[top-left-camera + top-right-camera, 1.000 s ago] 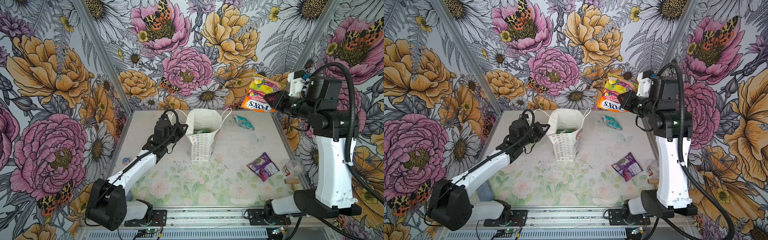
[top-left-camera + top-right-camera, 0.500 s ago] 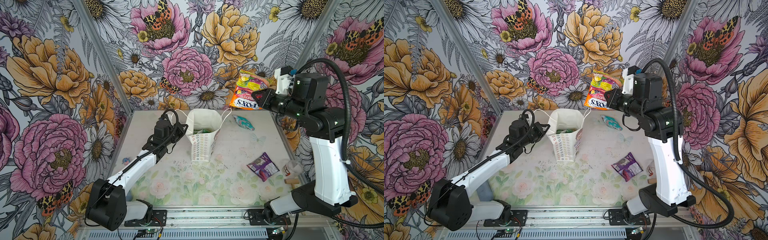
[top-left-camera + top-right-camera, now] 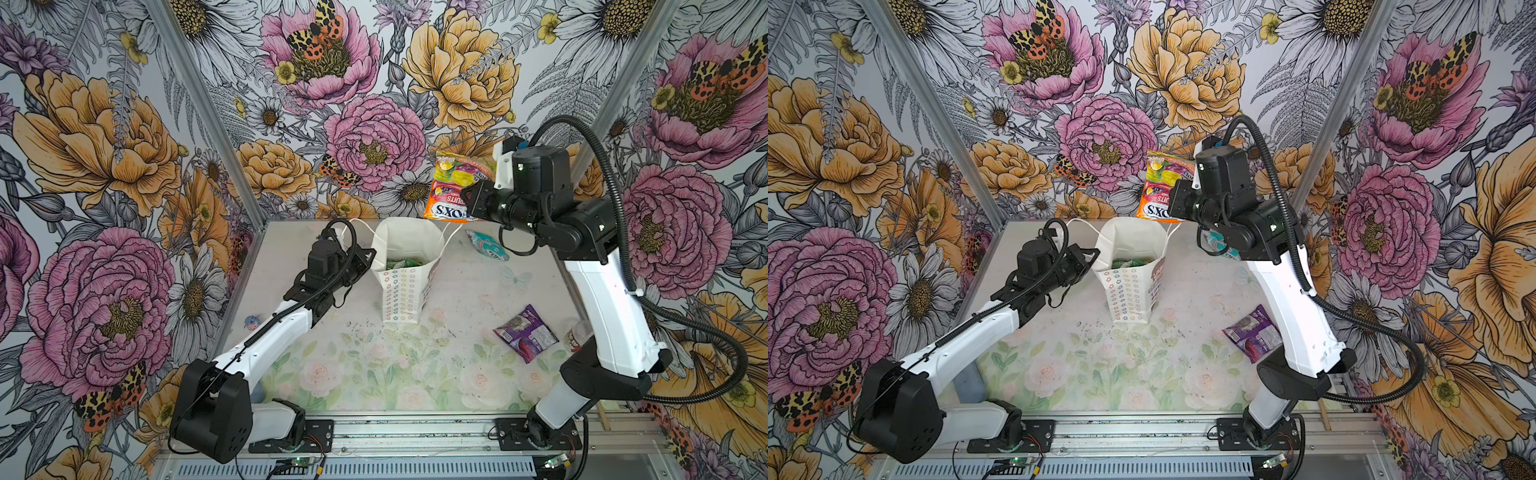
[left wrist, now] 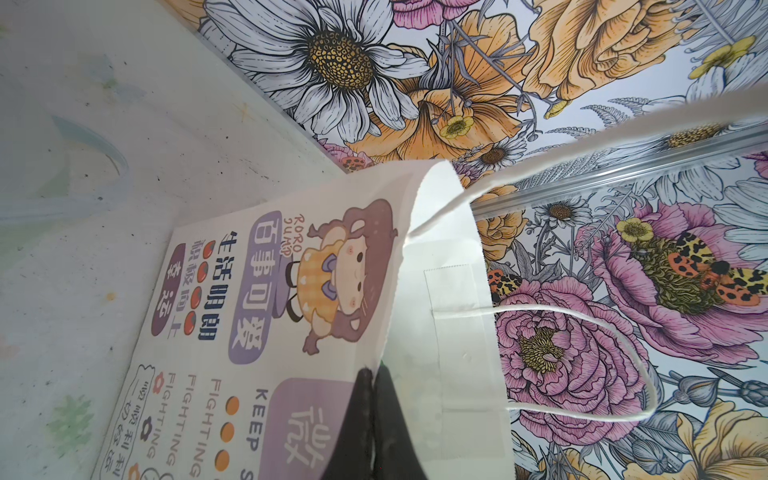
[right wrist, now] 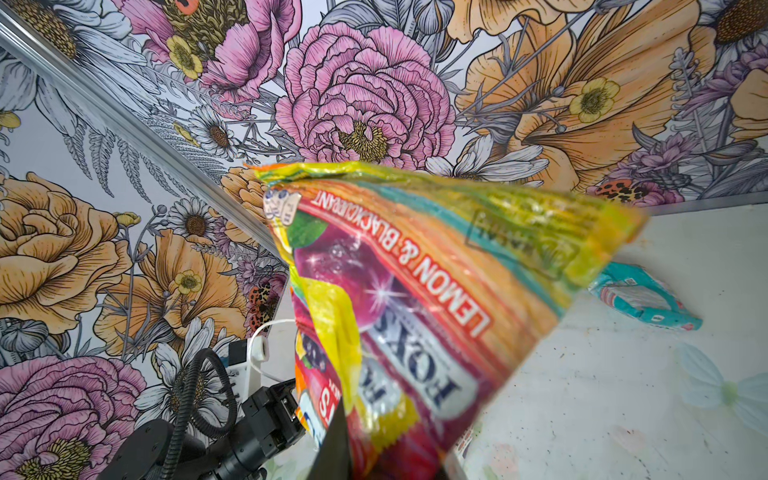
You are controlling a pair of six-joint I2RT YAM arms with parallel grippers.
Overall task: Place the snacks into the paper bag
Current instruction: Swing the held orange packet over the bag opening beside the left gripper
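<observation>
While four snacks can be counted in both top views, the nearest is one purple packet point(image 3: 525, 333) lying on the table point(image 3: 374, 374), right of the single paper bag point(image 3: 400, 296), which stands upright mid-table with one green packet point(image 3: 400, 263) inside and the left gripper point(image 3: 371, 252) pinched shut on its rim. Farther back one teal packet point(image 3: 487, 246) lies flat, and the right gripper point(image 3: 468, 198) clamps one orange-yellow packet point(image 3: 453, 183) in the air, up and right of the bag's mouth. Only the left wrist view shows the bag's cartoon girl point(image 4: 332, 282); only the right wrist view shows the held packet's "LEMON & BLACKCURRANT" print point(image 5: 436, 257).
</observation>
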